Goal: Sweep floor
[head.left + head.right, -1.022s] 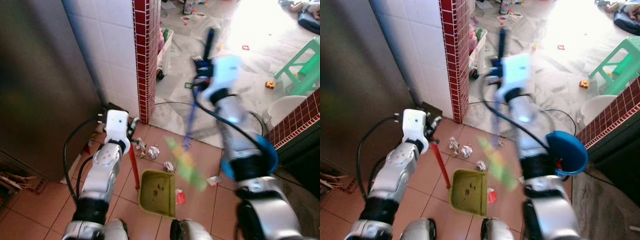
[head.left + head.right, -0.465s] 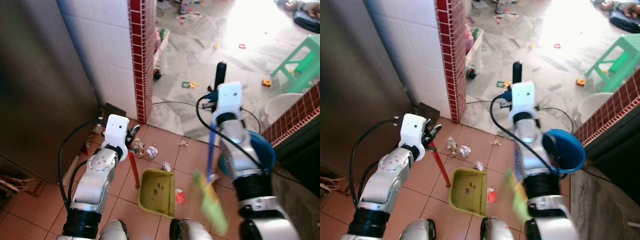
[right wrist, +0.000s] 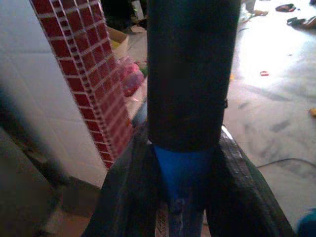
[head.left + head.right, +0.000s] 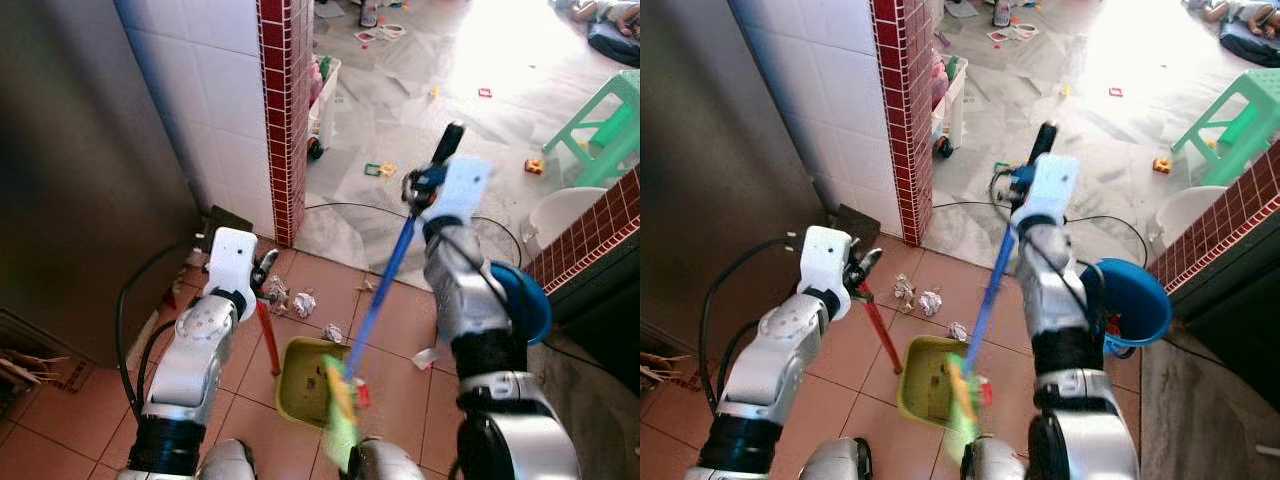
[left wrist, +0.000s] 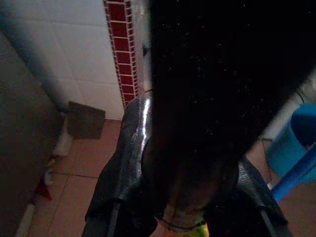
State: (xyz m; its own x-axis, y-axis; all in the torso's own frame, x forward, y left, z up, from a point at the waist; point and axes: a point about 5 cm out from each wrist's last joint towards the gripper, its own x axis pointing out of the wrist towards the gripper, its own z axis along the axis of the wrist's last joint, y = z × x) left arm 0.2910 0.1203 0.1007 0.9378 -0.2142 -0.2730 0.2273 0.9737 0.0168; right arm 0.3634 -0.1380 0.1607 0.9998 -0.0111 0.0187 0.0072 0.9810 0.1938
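Observation:
My left gripper is shut on the red handle of an olive-green dustpan that rests on the terracotta tiles. My right gripper is shut on the blue shaft of a broom, just below its black grip. The broom slants down and to the left. Its green head is blurred and sits at the dustpan's near right corner. Crumpled paper bits lie on the tiles just beyond the dustpan. A red scrap lies at the pan's right side.
A red brick pillar and a steel cabinet close off the left. A blue bucket sits by the right arm, below a brick ledge. A black cable, toys and a green stool are on the far floor.
The broom head swung from the right of the dustpan leftward to the pan's near right corner, and the right gripper tilted the handle. The left arm and dustpan stayed put.

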